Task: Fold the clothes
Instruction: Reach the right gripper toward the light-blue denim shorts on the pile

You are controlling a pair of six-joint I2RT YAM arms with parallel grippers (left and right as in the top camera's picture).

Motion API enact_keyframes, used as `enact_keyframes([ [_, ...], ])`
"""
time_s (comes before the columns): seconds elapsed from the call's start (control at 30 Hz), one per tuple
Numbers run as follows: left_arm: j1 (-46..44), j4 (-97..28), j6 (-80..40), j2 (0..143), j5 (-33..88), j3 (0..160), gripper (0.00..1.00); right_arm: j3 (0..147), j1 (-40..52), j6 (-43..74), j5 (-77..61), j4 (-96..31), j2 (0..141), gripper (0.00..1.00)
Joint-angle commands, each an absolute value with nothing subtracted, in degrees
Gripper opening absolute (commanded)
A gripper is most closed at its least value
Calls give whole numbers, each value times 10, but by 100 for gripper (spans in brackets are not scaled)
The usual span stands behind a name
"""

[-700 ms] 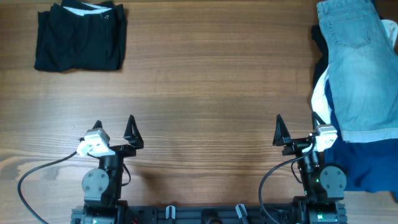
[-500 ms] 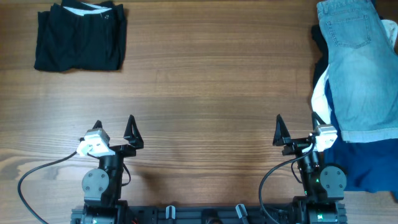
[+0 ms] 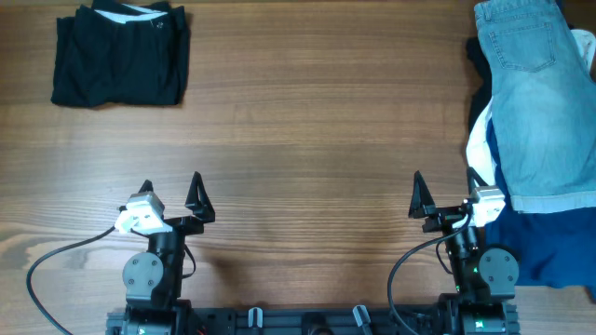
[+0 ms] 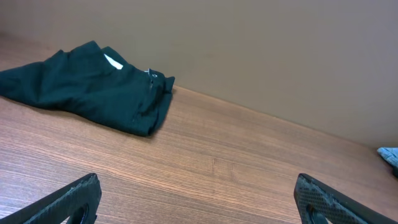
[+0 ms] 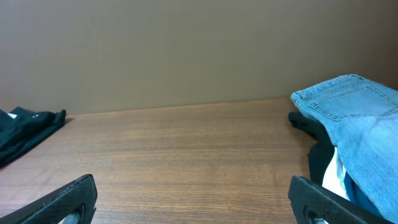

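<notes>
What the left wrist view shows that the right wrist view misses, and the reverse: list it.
Left wrist only: the whole folded black garment and the open left gripper. Right wrist only: the jeans with a stitched pocket, lying over a white garment, and the open right gripper. Both: the wooden table; each catches just an edge of the other's clothing.

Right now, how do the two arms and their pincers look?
The left arm and right arm are black, each with a round grey disc and a white block. The left pincer and right pincer have black pointed fingers, woven-textured up close. A black cable loops beside each arm; a green light glows on the right arm.
</notes>
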State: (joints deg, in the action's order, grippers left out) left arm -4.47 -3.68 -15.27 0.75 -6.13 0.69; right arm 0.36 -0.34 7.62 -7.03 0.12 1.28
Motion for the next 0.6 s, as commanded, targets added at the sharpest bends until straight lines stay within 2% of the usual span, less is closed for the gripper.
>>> enact_keyframes([
  [0.0,-42,-35,-141,4,-58,4,100,3,-6,75,-61,4,10,100],
  [0.37,-42,-35,-141,4,-58,4,100,3,-6,96,-70,4,10,100],
  [0.43,-42,-35,-141,4,-58,4,100,3,-6,232,-78,6,10,100],
  [0.5,-42,-35,-141,4,-58,4,100,3,-6,441,-73,6,10,100],
  [0.57,-42,-35,-141,4,-58,4,100,3,-6,573,-74,5,10,100],
])
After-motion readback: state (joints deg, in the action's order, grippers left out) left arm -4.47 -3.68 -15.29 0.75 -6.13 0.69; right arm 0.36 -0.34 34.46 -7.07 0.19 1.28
